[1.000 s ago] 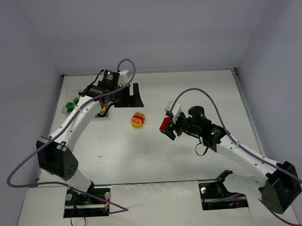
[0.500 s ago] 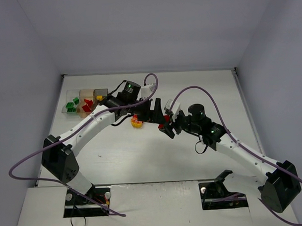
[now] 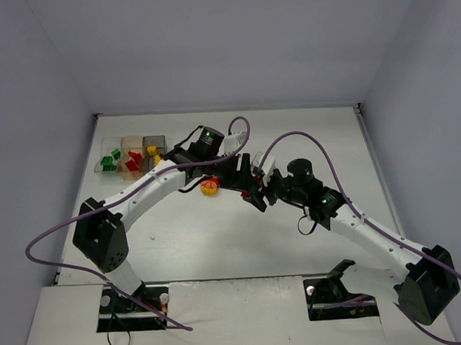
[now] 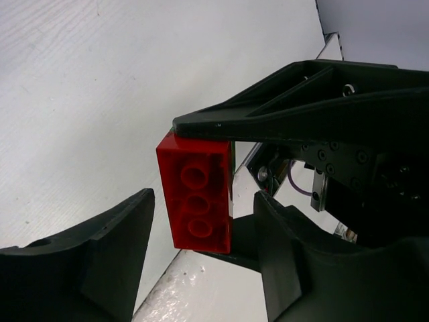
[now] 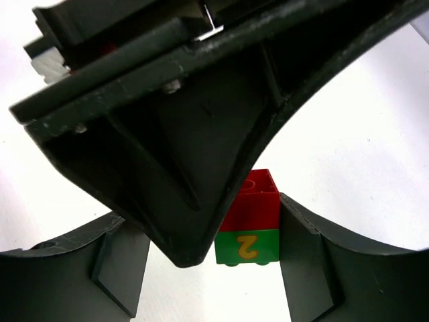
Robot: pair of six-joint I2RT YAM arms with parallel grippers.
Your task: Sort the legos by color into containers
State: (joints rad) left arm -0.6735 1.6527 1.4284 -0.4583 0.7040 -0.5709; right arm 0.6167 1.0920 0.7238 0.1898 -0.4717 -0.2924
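My right gripper (image 3: 258, 196) (image 5: 214, 251) hangs above the table middle, shut on a clump of legos: a red brick (image 5: 251, 201) stuck on a green brick (image 5: 247, 246) marked with a yellow 2. My left gripper (image 3: 244, 174) (image 4: 204, 265) has come up against it. Its jaws stand apart on either side of the red brick (image 4: 196, 200), with a gap showing on both sides. One left finger (image 5: 167, 147) hides much of the right wrist view. The containers (image 3: 133, 155) sit at the far left, holding green, red and yellow legos.
A yellow and red lego clump (image 3: 209, 187) lies on the white table (image 3: 218, 241), just left of both grippers and under the left arm. The purple cables arch over both arms. Grey walls close in the table on three sides.
The left arm has swung from over the containers across to the right gripper, and its jaws have narrowed around the red brick. The right arm has held still with its clump.
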